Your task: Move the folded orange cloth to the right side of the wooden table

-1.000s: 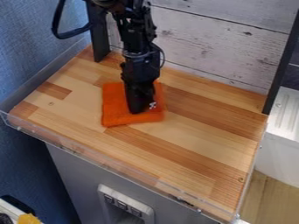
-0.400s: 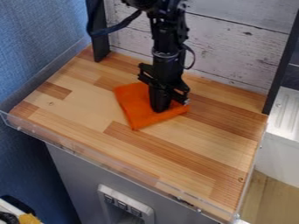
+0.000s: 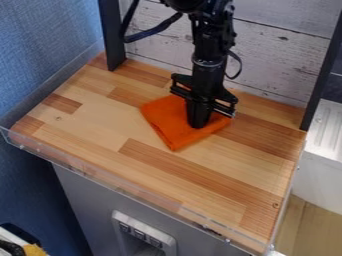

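Cloth (image 3: pixel 165 119) lies flat near the middle of the table (image 3: pixel 153 172), the pincer (image 3: pixel 198 123) upright against it; whether it is spread or pinching fabric, one cannot tell. Light, even downward pressure would likely avoid bunching the cloth.

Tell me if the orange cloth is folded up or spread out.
Folded, it seems: the orange cloth lies as a compact, thick-edged square under the gripper.
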Robot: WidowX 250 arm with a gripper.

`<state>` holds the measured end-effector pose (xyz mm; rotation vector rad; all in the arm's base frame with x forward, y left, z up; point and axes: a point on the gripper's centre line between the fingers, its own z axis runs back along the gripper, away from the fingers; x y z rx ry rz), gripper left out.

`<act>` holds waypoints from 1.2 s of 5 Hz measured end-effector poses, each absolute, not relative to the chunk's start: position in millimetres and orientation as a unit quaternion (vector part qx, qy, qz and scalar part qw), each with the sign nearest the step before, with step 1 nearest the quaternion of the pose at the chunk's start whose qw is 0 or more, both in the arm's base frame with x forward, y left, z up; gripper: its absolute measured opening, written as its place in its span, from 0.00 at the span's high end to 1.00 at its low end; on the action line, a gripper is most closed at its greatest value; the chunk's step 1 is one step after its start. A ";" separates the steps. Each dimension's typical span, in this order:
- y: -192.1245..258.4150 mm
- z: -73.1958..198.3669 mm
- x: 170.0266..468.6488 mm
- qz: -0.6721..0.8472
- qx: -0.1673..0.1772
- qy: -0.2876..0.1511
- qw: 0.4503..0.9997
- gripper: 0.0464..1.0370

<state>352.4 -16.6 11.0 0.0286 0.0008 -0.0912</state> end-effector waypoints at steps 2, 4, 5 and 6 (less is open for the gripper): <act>-35.2 8.8 350.6 -0.004 0.009 -0.006 1.000 0.99; -42.2 9.0 348.3 0.017 0.003 0.000 1.000 0.99; -48.4 10.7 347.2 0.012 -0.003 0.007 1.000 0.99; -53.0 10.3 347.7 0.007 -0.008 0.013 1.000 0.96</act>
